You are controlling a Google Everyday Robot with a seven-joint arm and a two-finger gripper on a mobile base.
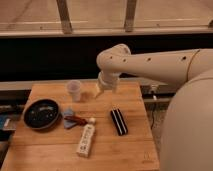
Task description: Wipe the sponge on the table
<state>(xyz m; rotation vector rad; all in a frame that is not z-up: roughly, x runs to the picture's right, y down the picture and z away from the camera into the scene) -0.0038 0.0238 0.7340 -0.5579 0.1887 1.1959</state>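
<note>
Sponge rests on the desk, ungripped, left of your hovering hand; its state you cannot tell; fits pre-grasp or post-release.

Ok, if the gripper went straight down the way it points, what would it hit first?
Probably bare table, close beside the clear cup; depth is unclear. The gripper hangs over the table's back part, not over the sponge.

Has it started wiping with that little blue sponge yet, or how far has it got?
Nothing looks done: the sponge lies beside the black pan, not held. In hand: the tool hovers above the table near the cup. Left: reaching, grasping, wiping.
</note>
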